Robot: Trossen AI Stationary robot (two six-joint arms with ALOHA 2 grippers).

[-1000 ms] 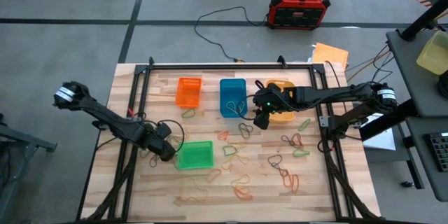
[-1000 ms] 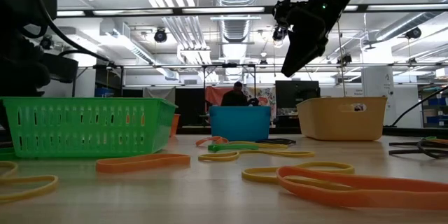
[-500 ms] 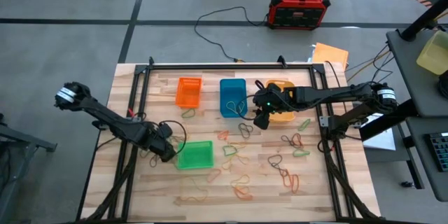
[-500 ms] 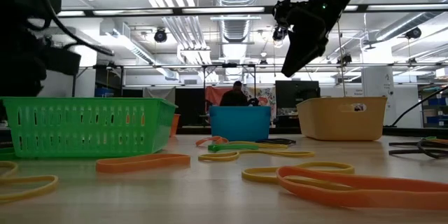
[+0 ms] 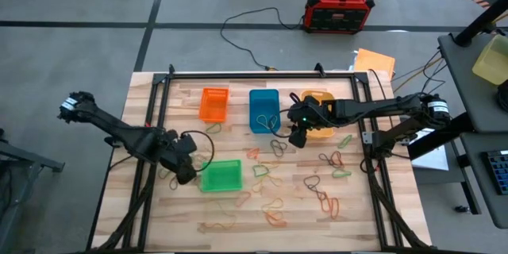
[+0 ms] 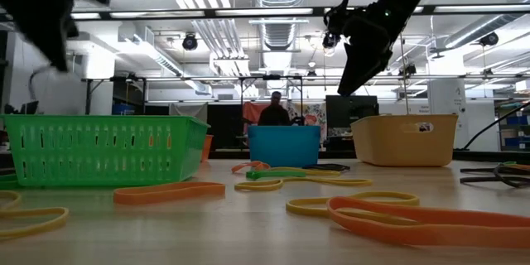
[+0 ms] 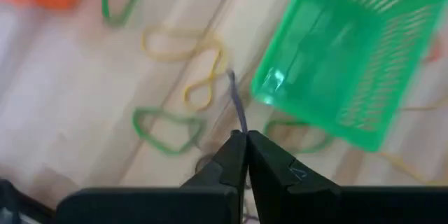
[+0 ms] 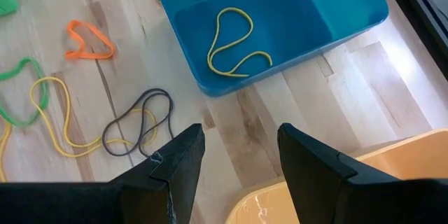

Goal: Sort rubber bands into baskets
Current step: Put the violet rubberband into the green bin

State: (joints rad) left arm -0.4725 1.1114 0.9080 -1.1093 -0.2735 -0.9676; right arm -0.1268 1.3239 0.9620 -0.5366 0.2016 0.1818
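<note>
While a second ago its fingers stood apart, the left gripper [image 7: 241, 140] has now closed on a thin dark rubber band [image 7: 236, 103] beside the green basket [image 5: 220, 176] and risen, so one band looks ready for sorting. The right gripper [image 8: 234, 150] waits open between the blue basket [image 8: 280, 24] and the yellow-orange basket [image 5: 320, 125]. More rubber bands [image 5: 321, 198] lie on the wooden table [image 5: 373, 222]; a person [image 6: 274, 109] stands in the room behind.

No readable text, label, brand or number on anything in view
</note>
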